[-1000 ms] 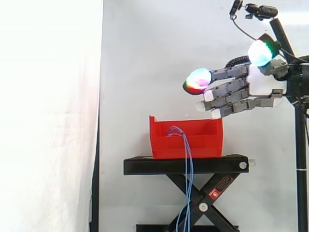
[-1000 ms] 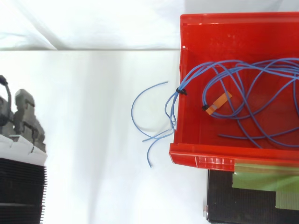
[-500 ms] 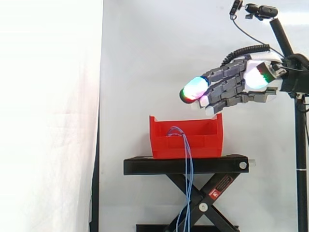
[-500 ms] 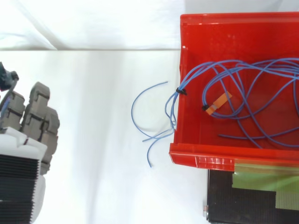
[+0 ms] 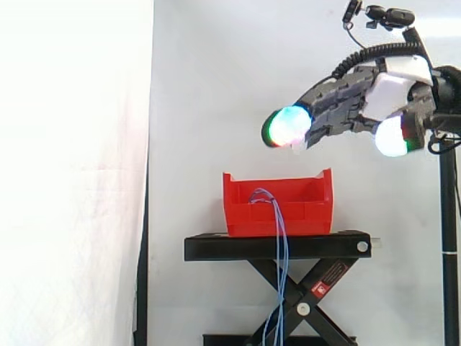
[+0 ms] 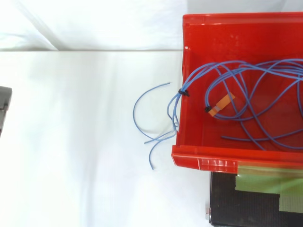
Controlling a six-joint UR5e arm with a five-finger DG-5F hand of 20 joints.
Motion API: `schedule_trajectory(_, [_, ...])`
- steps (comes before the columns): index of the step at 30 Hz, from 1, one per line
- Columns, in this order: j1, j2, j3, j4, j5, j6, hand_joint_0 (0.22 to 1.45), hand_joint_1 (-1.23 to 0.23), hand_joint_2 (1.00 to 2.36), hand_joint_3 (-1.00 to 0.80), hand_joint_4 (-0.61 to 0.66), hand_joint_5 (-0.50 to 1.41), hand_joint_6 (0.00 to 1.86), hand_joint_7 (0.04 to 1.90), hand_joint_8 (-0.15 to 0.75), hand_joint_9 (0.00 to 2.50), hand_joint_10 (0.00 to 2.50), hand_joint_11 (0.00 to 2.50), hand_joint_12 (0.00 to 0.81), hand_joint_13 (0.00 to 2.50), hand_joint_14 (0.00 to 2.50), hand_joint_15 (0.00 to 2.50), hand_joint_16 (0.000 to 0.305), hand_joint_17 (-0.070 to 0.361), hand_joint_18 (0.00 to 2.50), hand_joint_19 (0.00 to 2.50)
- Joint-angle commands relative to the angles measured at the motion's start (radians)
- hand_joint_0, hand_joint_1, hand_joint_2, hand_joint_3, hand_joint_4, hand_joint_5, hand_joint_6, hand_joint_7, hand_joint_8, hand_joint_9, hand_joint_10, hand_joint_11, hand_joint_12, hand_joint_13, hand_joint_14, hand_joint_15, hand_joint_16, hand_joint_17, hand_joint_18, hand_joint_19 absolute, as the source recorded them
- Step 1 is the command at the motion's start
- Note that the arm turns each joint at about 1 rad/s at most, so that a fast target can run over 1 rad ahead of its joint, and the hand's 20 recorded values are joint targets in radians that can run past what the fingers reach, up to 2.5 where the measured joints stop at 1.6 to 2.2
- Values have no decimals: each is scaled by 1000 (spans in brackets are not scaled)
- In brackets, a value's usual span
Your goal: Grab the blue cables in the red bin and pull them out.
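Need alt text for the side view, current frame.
The robot hand, fingers straight and holding nothing, hangs in the air above a red bin, coming in from the right. The bin sits on a black stand. Blue cables spill over its near wall and hang down past the stand, before a white curtain.

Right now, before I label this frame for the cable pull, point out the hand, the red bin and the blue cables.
hand point(image 5: 337, 105): side view, back of its fingers.
red bin point(image 5: 306, 216): side view, front wall.
blue cables point(image 6: 182, 92): top view, bundle crossing the bin's wall.
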Motion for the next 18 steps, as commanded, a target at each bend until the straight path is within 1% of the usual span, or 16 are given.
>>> schedule_trajectory(1, [18, -41, 0, 12, -1, -887, 701, -983, 1000, -1000, 223, 636, 13, 520, 247, 635, 20, 490, 343, 382, 13, 297, 49, 109, 388, 525])
schedule_trajectory(2, [19, -47, 0, 13, -1, -887, 702, -983, 1000, -1000, 231, 637, 13, 531, 246, 637, 19, 495, 343, 384, 11, 291, 49, 109, 388, 525])
schedule_trajectory(4, [21, -90, 0, 18, -5, -887, 707, -982, 1000, -1000, 231, 642, 12, 535, 247, 640, 19, 497, 342, 384, 12, 294, 48, 109, 394, 525])
schedule_trajectory(7, [21, -115, 0, 29, -9, -890, 709, -984, 1000, -1000, 224, 650, 13, 542, 246, 645, 20, 498, 341, 388, 12, 293, 48, 108, 398, 524])
schedule_trajectory(10, [22, -115, 0, 23, -17, -905, 711, -991, 1000, -1000, 185, 636, 13, 529, 243, 640, 20, 487, 340, 388, 12, 300, 48, 108, 399, 524])
schedule_trajectory(11, [22, -115, 0, 10, -18, -928, 712, -991, 1000, -1000, 182, 634, 12, 537, 241, 639, 19, 494, 340, 388, 12, 293, 48, 108, 399, 525])
schedule_trajectory(13, [22, -115, 0, -5, -20, -948, 715, -998, 1000, -1000, 171, 631, 13, 536, 241, 635, 19, 491, 339, 385, 12, 293, 48, 108, 396, 525])
schedule_trajectory(14, [22, -121, 0, -24, -18, -973, 714, -999, 1000, -1000, 164, 631, 12, 531, 239, 631, 18, 491, 339, 384, 12, 299, 48, 107, 396, 525])
schedule_trajectory(16, [13, -129, 0, -60, -18, -1008, 715, -1003, 1000, -1000, 156, 628, 13, 541, 235, 622, 20, 489, 339, 384, 12, 295, 48, 107, 395, 524])
schedule_trajectory(18, [10, -129, 0, -74, -17, -1025, 719, -1006, 1000, -1000, 129, 612, 12, 553, 229, 606, 18, 480, 336, 377, 12, 299, 47, 107, 394, 526])
